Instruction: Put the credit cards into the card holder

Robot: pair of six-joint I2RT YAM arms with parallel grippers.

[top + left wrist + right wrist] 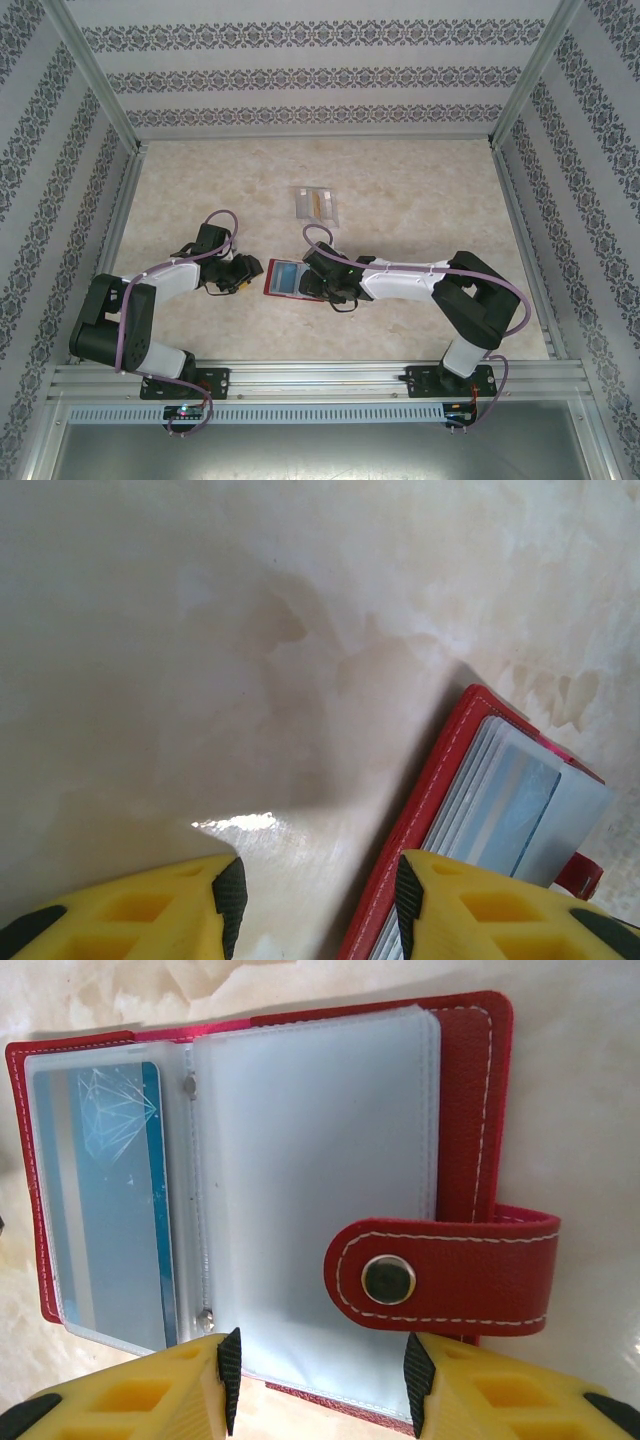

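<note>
Marbled table (420,200) with card holder (283,278), clear case (318,203)

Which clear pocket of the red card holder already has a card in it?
The pocket farthest from the snap tab: a blue card shows through it. The neighbouring pocket, by the tab, looks empty.

Table (420,190): beige, marbled, glossy, with faint brownish stains. One bright glare patch (235,822) on it in the left wrist view, soft shadows around.

Back wall (320,70), left wall (40,140), right wall (600,140): white panels with grey ornamental bands, horizontal on the back, slanting on the sides.

Aluminium posts (93,75) stand at both back corners. Aluminium rail (320,378) runs along the near edge, with a perforated strip (320,412) just below it, then a grey sheet (320,450).

Light even and diffuse.
</note>
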